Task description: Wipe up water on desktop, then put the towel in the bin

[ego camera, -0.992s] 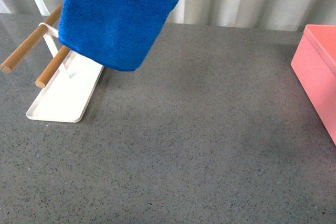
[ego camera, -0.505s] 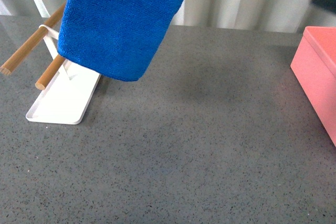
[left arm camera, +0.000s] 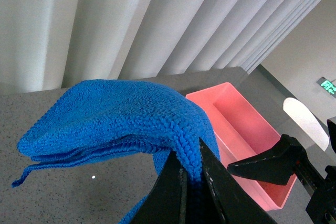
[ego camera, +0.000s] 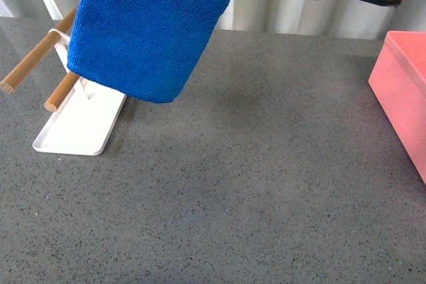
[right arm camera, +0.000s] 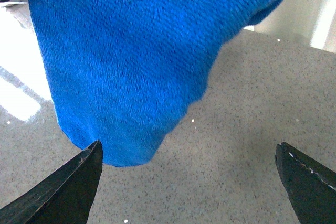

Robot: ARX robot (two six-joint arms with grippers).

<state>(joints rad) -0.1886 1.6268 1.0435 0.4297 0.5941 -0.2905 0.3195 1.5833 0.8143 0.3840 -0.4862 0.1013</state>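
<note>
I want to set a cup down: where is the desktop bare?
The desktop is bare across its middle and near side, between the white tray on the left and the bin on the right. Far left is crowded: tray, rods, hanging towel.

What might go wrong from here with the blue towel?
The bright blue fluffy microfibre towel hangs from one fold pinched in the left gripper; it may slip out. Its lower edge hangs close by the wooden rods and might snag. The right gripper, open, is close and could bump it.

One towel (ego camera: pixel 146 31), one bin (ego camera: pixel 406 91), one tray (ego camera: pixel 76 131), two rods (ego camera: pixel 33 58)
</note>
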